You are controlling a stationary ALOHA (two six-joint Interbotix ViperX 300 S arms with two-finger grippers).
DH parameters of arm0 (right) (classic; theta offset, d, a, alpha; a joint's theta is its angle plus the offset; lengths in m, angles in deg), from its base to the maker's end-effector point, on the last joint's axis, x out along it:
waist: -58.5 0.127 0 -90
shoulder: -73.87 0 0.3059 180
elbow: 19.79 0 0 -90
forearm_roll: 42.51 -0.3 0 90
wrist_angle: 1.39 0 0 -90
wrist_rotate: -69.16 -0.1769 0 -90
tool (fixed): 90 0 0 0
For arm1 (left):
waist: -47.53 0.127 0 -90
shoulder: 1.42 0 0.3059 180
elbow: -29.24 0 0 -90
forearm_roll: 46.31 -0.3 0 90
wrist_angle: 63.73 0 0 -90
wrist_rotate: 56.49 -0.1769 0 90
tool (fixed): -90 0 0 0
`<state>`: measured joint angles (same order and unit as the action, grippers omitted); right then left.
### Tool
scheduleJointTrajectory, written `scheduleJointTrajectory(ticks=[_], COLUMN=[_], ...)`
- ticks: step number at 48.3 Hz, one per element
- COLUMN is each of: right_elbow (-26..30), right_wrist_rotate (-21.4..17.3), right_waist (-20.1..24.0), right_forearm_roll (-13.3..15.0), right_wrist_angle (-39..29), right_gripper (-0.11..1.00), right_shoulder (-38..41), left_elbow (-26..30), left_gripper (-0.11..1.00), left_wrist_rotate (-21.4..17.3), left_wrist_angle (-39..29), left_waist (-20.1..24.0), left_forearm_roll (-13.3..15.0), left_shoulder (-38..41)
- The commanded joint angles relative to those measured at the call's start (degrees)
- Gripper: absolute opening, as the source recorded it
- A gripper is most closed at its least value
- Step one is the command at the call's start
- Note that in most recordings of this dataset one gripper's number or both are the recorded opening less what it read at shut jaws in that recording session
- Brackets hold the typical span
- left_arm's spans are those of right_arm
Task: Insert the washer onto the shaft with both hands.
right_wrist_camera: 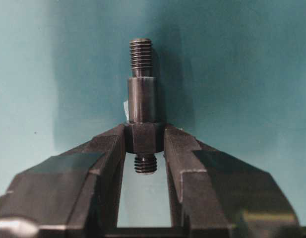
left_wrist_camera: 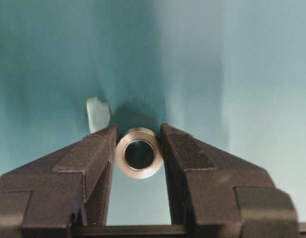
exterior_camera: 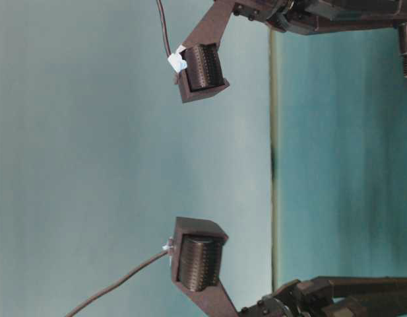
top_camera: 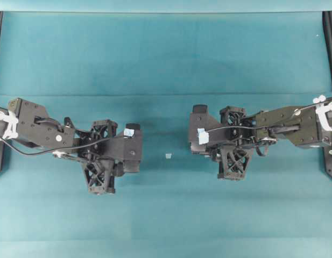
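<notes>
Metal parts, matt black fingers
Washer [left_wrist_camera: 139, 158] smooth, shiny; shaft [right_wrist_camera: 141, 96] dull, dark, threaded ends; fingers [left_wrist_camera: 93, 158] grainy plastic

two black robot arms with boxy matte segments and small pale screws. the left gripper [top_camera: 118, 161] and right gripper [top_camera: 211, 145] have lattice-patterned fingers [top_camera: 99, 174] with ribbed dark pads. each wrist block carries a small pale-blue tape patch [top_camera: 128, 132]. thin black cables [top_camera: 31, 152] run along both arms, bound with white ties [top_camera: 9, 124] near the outer ends.
</notes>
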<state>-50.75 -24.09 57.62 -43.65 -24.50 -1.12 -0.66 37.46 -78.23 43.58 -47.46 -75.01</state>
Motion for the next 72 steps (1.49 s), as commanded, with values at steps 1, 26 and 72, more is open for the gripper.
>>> scheduleJointTrajectory(ticks=[1,26,72], right_elbow=[0.53,1.23,-9.76], right_wrist_rotate=[0.18,-0.18,-0.53], right_waist=[0.88,2.81,-1.76], right_forearm_roll=[0.09,0.09,-0.18], right_wrist_angle=[-0.18,-2.64,12.66], right_gripper=[0.0,0.9,0.96], right_shoulder=[-0.35,-2.37,-37.79], left_elbow=[0.62,0.62,-13.71], left_gripper=[0.33,0.99,0.96], left_wrist_rotate=[0.09,2.29,2.29], left_wrist_angle=[0.7,-0.44,-5.71], left_waist=[0.0,-0.09,0.18], left_forearm_roll=[0.0,-0.09,-0.09], left_shoulder=[-1.05,-2.46,-52.38])
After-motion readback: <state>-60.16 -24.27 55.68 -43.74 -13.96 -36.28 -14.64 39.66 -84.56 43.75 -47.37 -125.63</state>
